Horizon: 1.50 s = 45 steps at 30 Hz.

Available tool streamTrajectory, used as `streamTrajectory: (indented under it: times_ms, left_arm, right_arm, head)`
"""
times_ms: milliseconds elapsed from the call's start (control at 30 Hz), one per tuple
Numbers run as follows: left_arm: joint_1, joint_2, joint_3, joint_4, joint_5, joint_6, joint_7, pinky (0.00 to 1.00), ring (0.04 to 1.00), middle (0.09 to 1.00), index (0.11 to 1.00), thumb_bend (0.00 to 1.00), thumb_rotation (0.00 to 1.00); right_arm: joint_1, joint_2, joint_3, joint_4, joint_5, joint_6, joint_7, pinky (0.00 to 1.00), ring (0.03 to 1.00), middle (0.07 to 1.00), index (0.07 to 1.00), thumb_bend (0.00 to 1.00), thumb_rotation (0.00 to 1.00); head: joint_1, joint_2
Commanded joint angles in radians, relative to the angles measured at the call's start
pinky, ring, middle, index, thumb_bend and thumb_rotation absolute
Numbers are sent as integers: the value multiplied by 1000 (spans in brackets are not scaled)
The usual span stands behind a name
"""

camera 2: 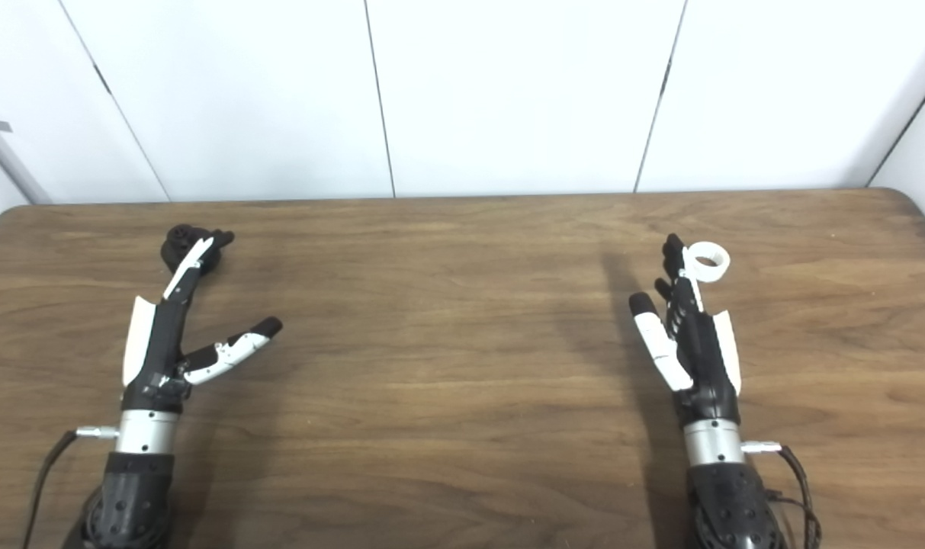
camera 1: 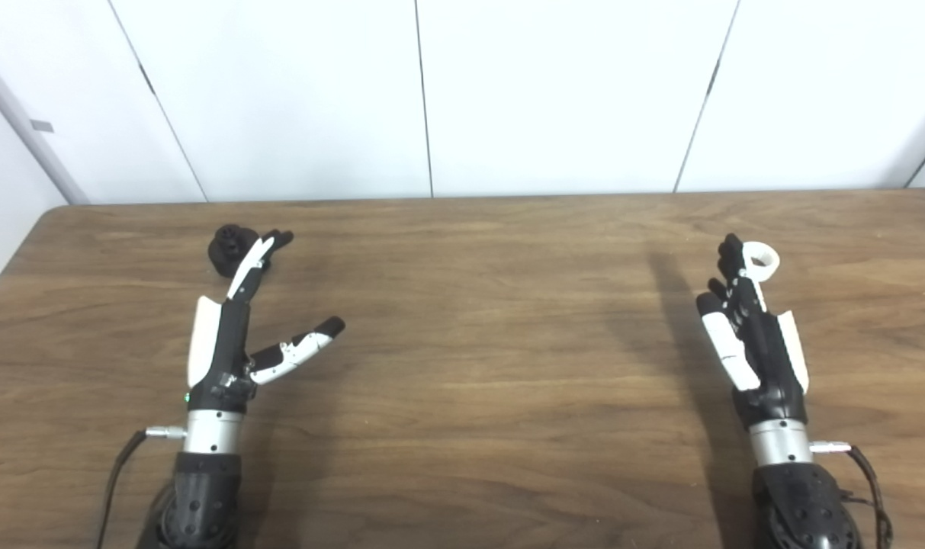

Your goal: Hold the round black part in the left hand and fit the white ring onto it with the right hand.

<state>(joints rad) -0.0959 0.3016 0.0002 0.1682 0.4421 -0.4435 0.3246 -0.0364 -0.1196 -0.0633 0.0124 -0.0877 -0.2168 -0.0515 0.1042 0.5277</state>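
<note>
Black part (camera 1: 229,245) and ring (camera 1: 761,258) lie on the tabletop (camera 1: 477,320) by our spread, empty left hand (camera 1: 237,328) and right hand (camera 1: 748,335), ready for grasping

No legible text anywhere — checked both eye views. The wooden tabletop (camera 1: 462,366) carries grain only, no marks. The white wall panels (camera 1: 569,91) behind are blank; one small grey tag (camera 1: 41,126) sits on the slanted strip at far left (too small to tell whether anything is printed on it). The left hand (camera 1: 229,335) and right hand (camera 1: 752,335) show white and black shells without readable brand or number — a tiny green light (camera 1: 187,396) glows by the left wrist, not a character.
</note>
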Motion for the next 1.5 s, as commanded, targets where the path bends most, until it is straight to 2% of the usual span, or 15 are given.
streamTrajectory:
  times_ms: [0, 100, 167, 233, 367, 467, 567, 767, 900, 1000, 1100, 1200, 1333, 1467]
  left_arm:
    - [12, 41, -28, 74, 115, -26, 156, 867, 916, 922, 872, 768, 197]
    - [-23, 80, -71, 145, 229, -26, 335, 823, 920, 933, 873, 828, 149]
    - [-44, 97, -87, 191, 252, -26, 414, 847, 938, 950, 899, 839, 122]
    - [-66, 108, -91, 240, 255, -26, 469, 917, 969, 984, 955, 834, 119]
    - [-98, 110, -65, 307, 261, -21, 508, 972, 991, 1000, 998, 837, 198]
    - [-126, 108, -41, 351, 223, -24, 508, 996, 999, 1000, 1000, 864, 258]
    - [-149, 103, -21, 385, 185, -25, 503, 1000, 1000, 1000, 1000, 876, 268]
    - [-184, 99, 19, 420, 114, 22, 416, 1000, 1000, 1000, 1000, 905, 314]
    - [-203, 121, 22, 434, 61, 77, 292, 1000, 1000, 1000, 1000, 940, 330]
    - [-215, 152, 14, 432, 20, 132, 160, 1000, 1000, 1000, 1000, 981, 358]
    - [-227, 184, 13, 428, -21, 179, 38, 1000, 1000, 1000, 1000, 999, 342]
    - [-247, 226, 4, 451, -35, 185, -46, 998, 1000, 1000, 1000, 1000, 377]
    - [-277, 269, 5, 496, -80, 169, -143, 1000, 1000, 1000, 988, 1000, 371]
    - [-302, 285, 8, 554, -106, 139, -164, 998, 1000, 1000, 969, 1000, 364]
  right_arm:
    - [36, -8, -1, 75, 0, -41, 1, 961, 998, 993, 996, 414, 798]
    - [38, -8, -2, 78, 8, -47, 5, 985, 1000, 996, 996, 390, 779]
    - [42, -3, -4, 73, 14, -37, 5, 983, 1000, 992, 993, 378, 766]
    - [43, -1, -5, 75, 19, -34, 6, 981, 994, 985, 988, 389, 743]
    - [41, -11, -1, 93, 1, -57, 3, 975, 998, 994, 998, 384, 785]
    - [39, -10, -2, 101, 17, -64, 11, 976, 1000, 997, 1000, 378, 796]
    - [36, -7, -6, 109, 13, -74, 3, 989, 999, 986, 993, 379, 776]
    - [35, -12, -7, 114, 14, -81, 7, 997, 1000, 986, 993, 377, 775]
    - [34, -14, -9, 115, 33, -85, 16, 1000, 1000, 988, 994, 371, 761]
    - [33, -19, -8, 119, 39, -96, 23, 959, 1000, 998, 1000, 355, 757]
    - [31, -22, -9, 120, 38, -96, 22, 939, 1000, 1000, 1000, 375, 768]
    - [32, -24, -11, 115, 30, -87, 16, 988, 1000, 999, 1000, 400, 785]
    - [29, -28, -13, 124, 42, -96, 20, 969, 999, 994, 998, 403, 775]
    - [27, -30, -17, 123, 42, -94, 18, 991, 1000, 993, 1000, 399, 785]
  head:
    - [3, -3]
    - [2, -11]
    - [-5, -26]
    - [10, -31]
    - [25, -36]
    - [37, -41]
    - [56, -46]
    - [80, -46]
    - [106, -43]
    - [116, -45]
    - [121, -43]
    - [131, -42]
    - [147, -42]
    - [158, -43]
